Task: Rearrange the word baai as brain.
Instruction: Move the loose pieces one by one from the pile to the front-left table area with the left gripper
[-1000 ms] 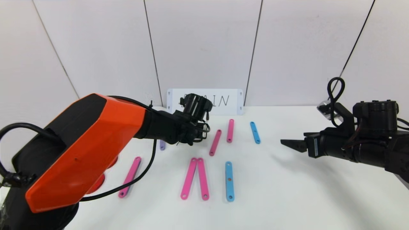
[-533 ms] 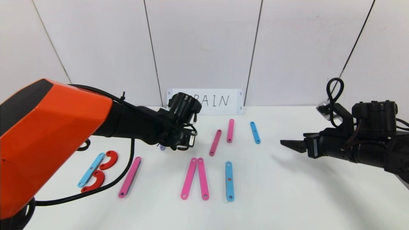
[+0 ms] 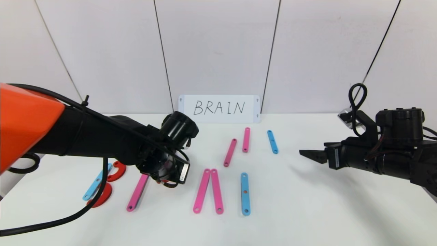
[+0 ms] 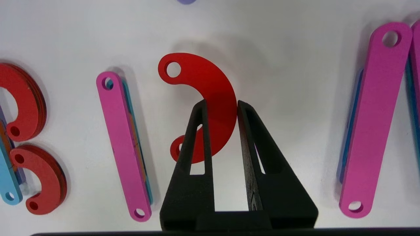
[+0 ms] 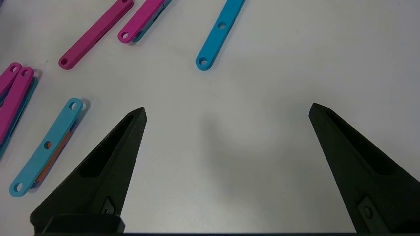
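Observation:
My left gripper [image 3: 166, 175] hangs over the table just right of a long pink strip [image 3: 138, 192]. In the left wrist view the gripper [image 4: 220, 103] is shut on a red half-ring curve [image 4: 210, 85], held a little above the table beside that pink strip [image 4: 123, 144]. Two more red curves [image 3: 117, 169] [image 3: 102, 196] and a blue strip [image 3: 95, 182] lie at the far left. Two pink strips [image 3: 203, 191] form a narrow peak at the centre, with a blue strip [image 3: 245, 193] to their right. My right gripper [image 3: 307, 154] is open and empty over bare table at the right [image 5: 228, 109].
Two short pink strips [image 3: 230, 152] [image 3: 246, 139] and a short blue strip [image 3: 272, 141] lie farther back. The white "BRAIN" card [image 3: 219, 108] leans on the back wall. A purple piece's end [image 4: 186, 1] shows beyond the red curve. The left arm's cable trails over the table's left front.
My left arm has swung back from the card toward the near left, stopping beside the long pink strip. The card is uncovered now. The right arm has not moved.

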{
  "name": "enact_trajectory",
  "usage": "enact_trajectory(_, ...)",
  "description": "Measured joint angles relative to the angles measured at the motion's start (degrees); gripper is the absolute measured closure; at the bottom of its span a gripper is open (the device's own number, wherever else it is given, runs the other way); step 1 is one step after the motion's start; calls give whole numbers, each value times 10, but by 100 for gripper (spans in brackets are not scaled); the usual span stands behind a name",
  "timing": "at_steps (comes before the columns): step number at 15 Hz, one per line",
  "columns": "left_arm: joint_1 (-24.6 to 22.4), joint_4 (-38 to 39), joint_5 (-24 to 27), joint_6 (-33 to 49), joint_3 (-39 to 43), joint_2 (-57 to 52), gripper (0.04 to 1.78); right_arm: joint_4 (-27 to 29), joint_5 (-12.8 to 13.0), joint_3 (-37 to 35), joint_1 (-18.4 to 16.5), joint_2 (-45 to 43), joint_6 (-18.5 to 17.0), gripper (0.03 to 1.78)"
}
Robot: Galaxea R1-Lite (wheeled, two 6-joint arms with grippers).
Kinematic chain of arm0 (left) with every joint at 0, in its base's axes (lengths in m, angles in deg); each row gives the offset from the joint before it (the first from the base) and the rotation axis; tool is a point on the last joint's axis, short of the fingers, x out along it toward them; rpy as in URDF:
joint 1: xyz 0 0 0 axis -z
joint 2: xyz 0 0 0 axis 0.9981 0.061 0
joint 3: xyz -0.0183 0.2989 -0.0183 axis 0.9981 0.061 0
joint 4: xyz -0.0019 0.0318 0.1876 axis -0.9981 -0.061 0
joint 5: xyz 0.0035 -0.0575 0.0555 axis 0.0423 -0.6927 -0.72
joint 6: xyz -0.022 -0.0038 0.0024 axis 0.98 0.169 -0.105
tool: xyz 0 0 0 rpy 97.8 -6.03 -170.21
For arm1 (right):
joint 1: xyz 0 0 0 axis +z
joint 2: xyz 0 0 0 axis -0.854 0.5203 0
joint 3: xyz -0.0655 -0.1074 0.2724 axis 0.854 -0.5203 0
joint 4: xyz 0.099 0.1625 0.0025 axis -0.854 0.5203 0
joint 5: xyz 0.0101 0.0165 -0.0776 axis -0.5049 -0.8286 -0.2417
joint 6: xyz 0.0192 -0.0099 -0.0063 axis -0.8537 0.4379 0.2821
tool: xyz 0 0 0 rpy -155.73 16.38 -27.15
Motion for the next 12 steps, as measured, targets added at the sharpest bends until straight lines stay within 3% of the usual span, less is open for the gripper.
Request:
enact_trajectory(5, -32, 3, 41, -2, 31, -19, 152, 0, 0, 0, 0, 3, 0, 8)
enact_trajectory(12, -57, 34, 48, -26, 34, -8, 152, 0, 0, 0, 1, 6, 0, 8)
